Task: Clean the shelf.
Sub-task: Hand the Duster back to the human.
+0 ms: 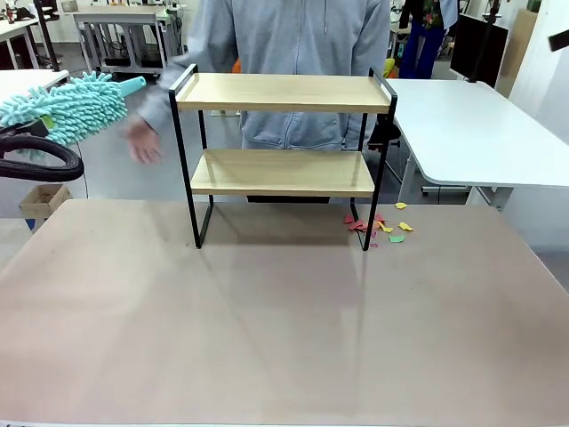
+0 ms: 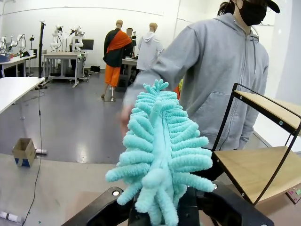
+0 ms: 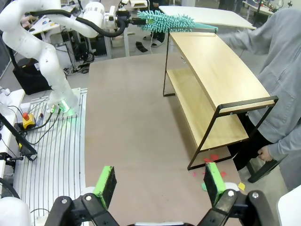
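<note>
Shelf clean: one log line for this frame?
left gripper: shut on fluffy turquoise duster | right gripper: open, empty | two-tier wooden shelf: boards bare | coloured paper scraps: on table

I see a turquoise duster (image 1: 67, 108), the light wood shelf (image 1: 283, 93) with black frame, and red, yellow, green scraps (image 1: 380, 226) at its 4 o'clock.

A brown-topped table (image 1: 267, 338) carries a two-tier shelf (image 1: 283, 93) near its far edge, the thin black frame's feet planted on the tabletop and both light wooden boards bare. Beside the shelf's foot on the picture's right in the front view, a scatter of small coloured paper scraps (image 1: 380, 227) in red, yellow and green lies on the table. The right wrist view shows the same scraps (image 3: 211, 162) clustered at the frame's near corner.
</note>
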Robot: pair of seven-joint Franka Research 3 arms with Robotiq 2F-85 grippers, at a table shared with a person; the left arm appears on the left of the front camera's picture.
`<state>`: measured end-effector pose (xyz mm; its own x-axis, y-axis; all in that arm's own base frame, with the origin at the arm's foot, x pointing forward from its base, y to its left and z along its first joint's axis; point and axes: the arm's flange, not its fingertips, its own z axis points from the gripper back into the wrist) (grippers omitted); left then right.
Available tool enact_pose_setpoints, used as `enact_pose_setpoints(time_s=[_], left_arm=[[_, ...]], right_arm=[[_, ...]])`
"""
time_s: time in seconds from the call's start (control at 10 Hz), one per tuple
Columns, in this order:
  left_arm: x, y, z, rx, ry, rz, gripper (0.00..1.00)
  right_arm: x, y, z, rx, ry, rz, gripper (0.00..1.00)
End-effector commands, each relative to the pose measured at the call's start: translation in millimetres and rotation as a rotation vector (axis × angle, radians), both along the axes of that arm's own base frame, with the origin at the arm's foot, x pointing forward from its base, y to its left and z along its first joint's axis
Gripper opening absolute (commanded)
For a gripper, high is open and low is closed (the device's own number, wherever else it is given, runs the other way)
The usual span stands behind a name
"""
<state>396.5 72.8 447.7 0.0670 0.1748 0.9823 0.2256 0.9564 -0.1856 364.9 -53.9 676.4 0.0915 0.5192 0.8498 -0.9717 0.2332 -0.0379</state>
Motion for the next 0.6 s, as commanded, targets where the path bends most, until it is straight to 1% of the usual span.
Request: enact_pose_setpoints(time_s=[0.0, 0.5], left_arm=[[-0.2, -0.5, 1.0, 0.01, -0.008, -0.002, 0.17], [-0.2, -0.5, 1.0, 0.01, -0.008, -0.002, 0.17]], right_arm=[[-0.5, 0.5, 3.1, 0.006, 0.0, 0.001, 1.0], [-0.5, 0.5, 3.1, 0.006, 0.0, 0.001, 1.0]])
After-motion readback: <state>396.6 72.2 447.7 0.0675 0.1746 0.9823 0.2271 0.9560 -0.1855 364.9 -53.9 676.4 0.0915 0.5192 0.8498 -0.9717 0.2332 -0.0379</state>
